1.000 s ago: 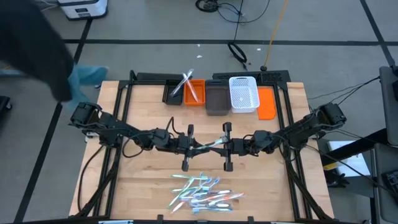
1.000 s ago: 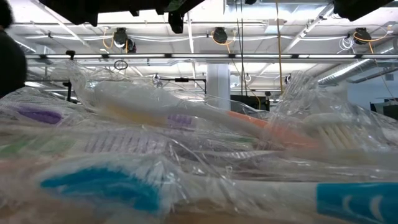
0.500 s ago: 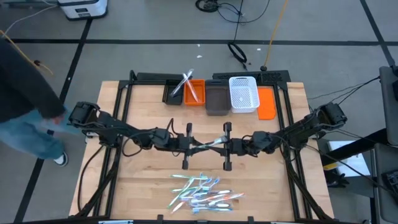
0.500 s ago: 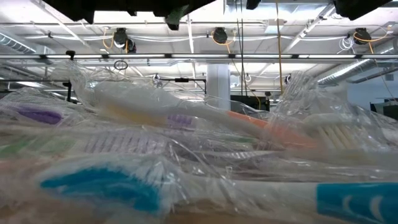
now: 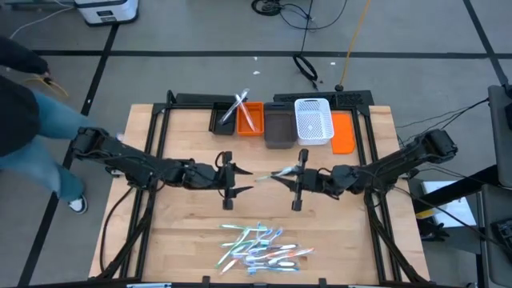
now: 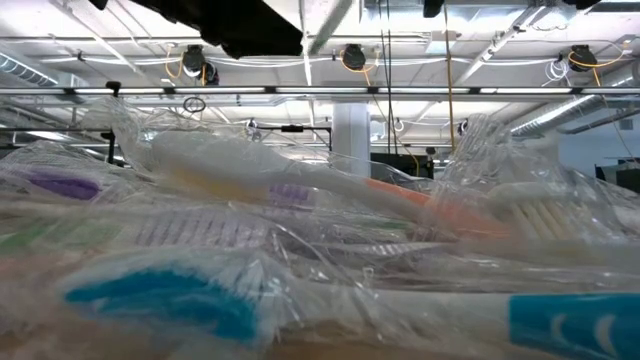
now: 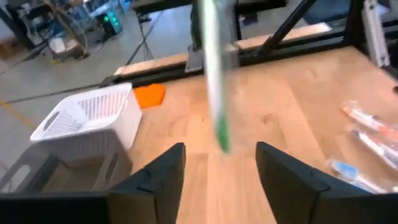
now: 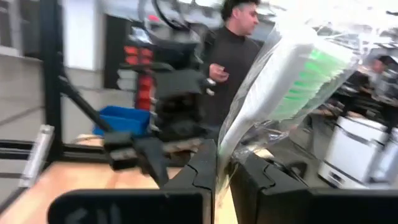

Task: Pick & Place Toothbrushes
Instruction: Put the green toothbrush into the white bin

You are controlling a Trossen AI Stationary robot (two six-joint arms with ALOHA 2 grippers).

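Handover at mid-counter. Right pincer clamped on a wrapped toothbrush; in the right wrist view the green-and-white brush stands up from between the closed fingers, film wrapper around it. Left pincer sits just beside the free end of that brush, fingers spread and nothing between them. Left wrist view shows the green stick hanging ahead of the parted fingers, not touching either one.

Key relation: the held brush lies with its long axis along the line between the two pincers, free end pointing at the left arm. It belongs to the right arm only.

Rest of the toothbrushes lie in a loose heap near the counter's front edge, about centred, well apart from both pincers. Low view is filled by this heap, all in clear wrappers.

Bins along the back edge: orange bin already holding one brush, white basket beside the dark bin. The right arm looks the nearer to these.

A person's sleeve beyond the counter's left edge.
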